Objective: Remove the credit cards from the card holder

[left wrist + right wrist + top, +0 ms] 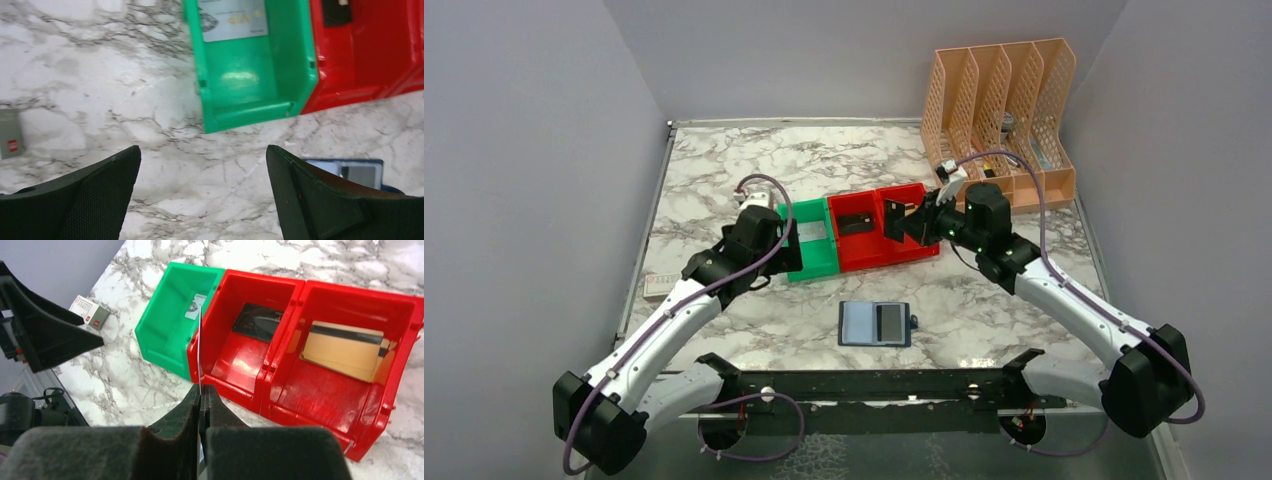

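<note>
**A:** Right gripper [201, 390] is pinched tight on one thin held card [200, 350], seen edge-on, hanging above the bins. Left gripper [202, 150] stands wide with nothing between its fingers, over bare marble just in front of the green bin.

**B:** Lay out the field, big to small.

**A:** Marble table [724, 170], and an orange file organiser [999, 100] in the far right corner. The red bins [894, 262] sit side by side, with the green bin [814, 265] touching their left end. The card holder [876, 323] lies open and flat near the arms, well apart from the bins. I can't tell whether a card remains in it. Smallest of all: a silver card [232, 20] in the green bin, a dark card [257, 322] in the left red compartment, and a tan card [345, 347] in the right one.

**B:** How to make this drop clean?

**A:** In the wrist view the card's edge lines up with the wall between green and red. I'd centre it over one compartment, lower it inside the walls, and only then open. Let go from here and it could clip a rim and tumble outside.
</note>
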`<state>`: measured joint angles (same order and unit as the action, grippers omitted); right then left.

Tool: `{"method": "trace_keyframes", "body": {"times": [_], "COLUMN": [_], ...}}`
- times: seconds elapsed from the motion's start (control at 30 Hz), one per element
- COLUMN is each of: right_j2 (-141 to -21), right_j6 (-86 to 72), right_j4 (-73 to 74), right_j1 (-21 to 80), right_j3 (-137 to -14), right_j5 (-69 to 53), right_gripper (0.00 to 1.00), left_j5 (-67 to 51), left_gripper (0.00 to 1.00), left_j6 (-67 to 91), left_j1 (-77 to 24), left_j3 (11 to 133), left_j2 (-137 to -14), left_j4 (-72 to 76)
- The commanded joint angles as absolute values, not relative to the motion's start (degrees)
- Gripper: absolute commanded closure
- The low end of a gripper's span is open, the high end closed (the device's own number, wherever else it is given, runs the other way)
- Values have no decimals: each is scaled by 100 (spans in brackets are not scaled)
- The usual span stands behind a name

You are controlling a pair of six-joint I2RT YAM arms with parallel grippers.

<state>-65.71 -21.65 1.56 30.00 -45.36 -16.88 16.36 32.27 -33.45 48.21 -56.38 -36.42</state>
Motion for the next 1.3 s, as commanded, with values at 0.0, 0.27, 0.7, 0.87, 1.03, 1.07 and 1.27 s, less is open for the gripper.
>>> {"method": "trace_keyframes", "body": {"times": [0.0,0.27,0.7,0.87,1.03,1.07,1.27], "right_j2": [-6787,-7334,-8909,-9714,-10066,-10122,-10498], "right_j6": [-1733,-1091,960,1596,2259,2364,2970], "right_j4": [110,367,117,166,6,-26,-127], "right_j1": [3006,3076,4311,4503,4518,4515,4517], "right_j3": [-4945,-5424,-6195,-6741,-6884,-6896,-7032], "right_j5": [-1773,-1545,340,1009,1216,1289,1256], "right_gripper": [99,99,99,99,99,99,97], "left_j5": [1609,1985,2433,2424,2455,2460,2418], "left_gripper": [1,1,1,1,1,1,1], "left_j6": [2659,2811,2874,2848,2837,2834,2814], "left_j1": [-2523,-2196,-2184,-2186,-2187,-2186,-2185], "left_j3": [4926,4406,4350,4359,4359,4354,4359], "left_j2": [-5634,-5294,-5010,-5029,-5002,-5003,-5024], "left_j4": [-3953,-3481,-3433,-3432,-3432,-3433,-3433]}}
